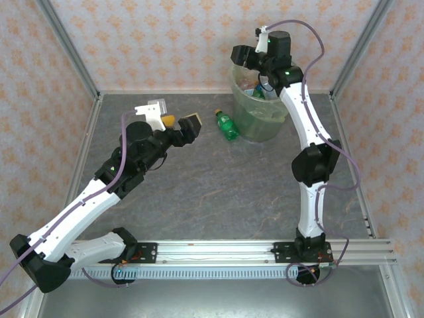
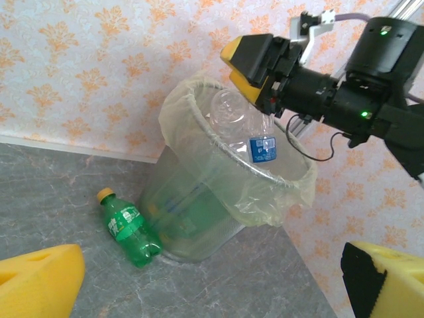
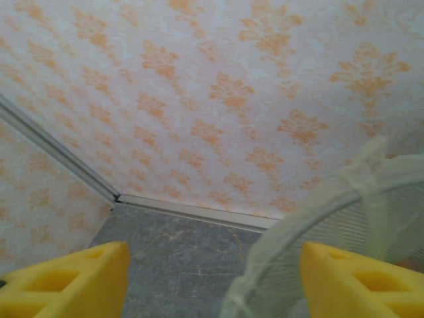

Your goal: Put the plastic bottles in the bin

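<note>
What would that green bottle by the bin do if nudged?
The green bottle lies on its side and is round-bodied, so it would probably roll. It looks like thin plastic, so it is likely light and may dent when squeezed.

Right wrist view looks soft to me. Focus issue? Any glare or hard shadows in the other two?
Right wrist: soft all over; the wallpaper, the bin rim and its yellow pads are all blurred. Left wrist: bin and green bottle are sharp, only its near pads are out of focus, no strong glare. Top external: even, diffuse light, faint shadows on the table, no hot spots.
</note>
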